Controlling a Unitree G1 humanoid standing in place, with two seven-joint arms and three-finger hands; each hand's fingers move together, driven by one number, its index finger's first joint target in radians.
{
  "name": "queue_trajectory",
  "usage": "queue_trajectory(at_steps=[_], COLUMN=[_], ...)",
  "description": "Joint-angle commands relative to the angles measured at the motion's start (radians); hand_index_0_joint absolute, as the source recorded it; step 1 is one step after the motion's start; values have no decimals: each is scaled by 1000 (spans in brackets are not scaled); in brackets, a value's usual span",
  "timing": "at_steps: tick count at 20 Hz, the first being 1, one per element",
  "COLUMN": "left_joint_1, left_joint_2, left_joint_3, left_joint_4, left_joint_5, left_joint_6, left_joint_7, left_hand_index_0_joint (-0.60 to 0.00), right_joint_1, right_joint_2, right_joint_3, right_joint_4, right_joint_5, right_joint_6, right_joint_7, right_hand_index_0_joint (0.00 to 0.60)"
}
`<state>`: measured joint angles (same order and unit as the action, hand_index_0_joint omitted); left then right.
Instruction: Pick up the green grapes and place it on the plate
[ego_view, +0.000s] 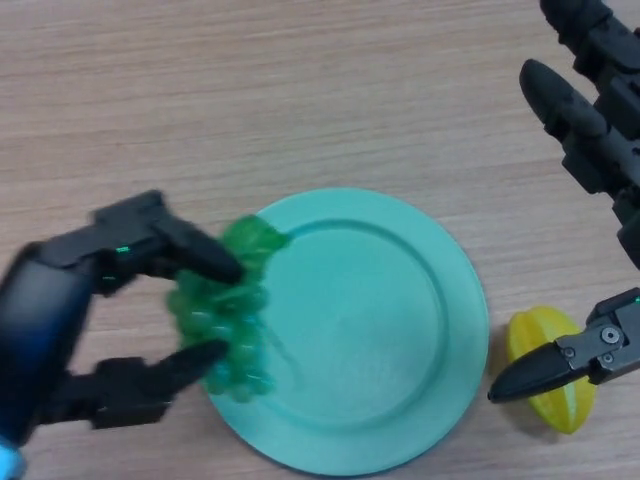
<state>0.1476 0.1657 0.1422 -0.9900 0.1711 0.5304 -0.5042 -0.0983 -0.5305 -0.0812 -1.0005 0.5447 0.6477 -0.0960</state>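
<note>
A bunch of green grapes (228, 312) hangs over the left rim of the round green plate (380, 320), which lies in the middle of the wooden table. My left hand (120, 300) comes in from the left and is shut on the grapes, fingers above the bunch and thumb below it. My right hand (590, 110) is at the right edge, to the right of the plate, with its fingers spread and its thumb pointing left near a yellow fruit. It holds nothing.
A yellow star fruit (550, 365) lies on the table just right of the plate, partly under my right thumb (540, 372). Bare wooden table (250, 100) stretches across the far side.
</note>
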Motion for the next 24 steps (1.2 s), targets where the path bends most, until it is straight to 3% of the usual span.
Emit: queue_trajectory(at_steps=[1, 2, 3, 6, 7, 8, 13, 15, 18, 19, 24], left_joint_1=[-21, -44, -46, -56, -57, -62, -102, -143, -163, -166, -155], left_joint_2=[47, 33, 32, 49, 63, 72, 71, 109, 215, 218, 158], left_joint_3=[-6, -14, -16, -26, -35, -37, 61, 136, 254, 267, 301], left_joint_4=[-57, -57, -57, -57, -57, -57, -57, -57, -57, -57, 10], left_joint_5=[34, 13, 9, -19, -5, 21, -54, -181, -476, -484, -457], left_joint_6=[-176, -231, -232, -203, -198, -196, -208, -174, -143, -159, -251], left_joint_7=[67, 130, 135, 163, 170, 159, 112, 155, 276, 280, 225], left_hand_index_0_joint=[-600, -600, -550, -150, -50, 0, 0, 0, 0, 0, 0], right_joint_1=[-20, -16, -16, -4, 4, 8, -11, -23, -51, -55, -66], right_joint_2=[-36, -41, -41, -37, -33, -33, -52, -54, -53, -52, -30], right_joint_3=[-71, -78, -80, -86, -87, -88, -74, -59, -54, -51, -40], right_joint_4=[-47, -47, -47, -47, -47, -47, -47, -47, -47, -47, -47], right_joint_5=[20, 26, 27, 19, 11, 8, 9, -4, 5, 7, 3], right_joint_6=[-158, -166, -167, -174, -178, -180, -165, -154, -128, -128, -143], right_joint_7=[-27, -27, -26, -17, -11, -8, -26, -26, -24, -26, -35], right_hand_index_0_joint=[0, 0, 0, 0, 0, 0, 0, 0, 0, 0, 0])
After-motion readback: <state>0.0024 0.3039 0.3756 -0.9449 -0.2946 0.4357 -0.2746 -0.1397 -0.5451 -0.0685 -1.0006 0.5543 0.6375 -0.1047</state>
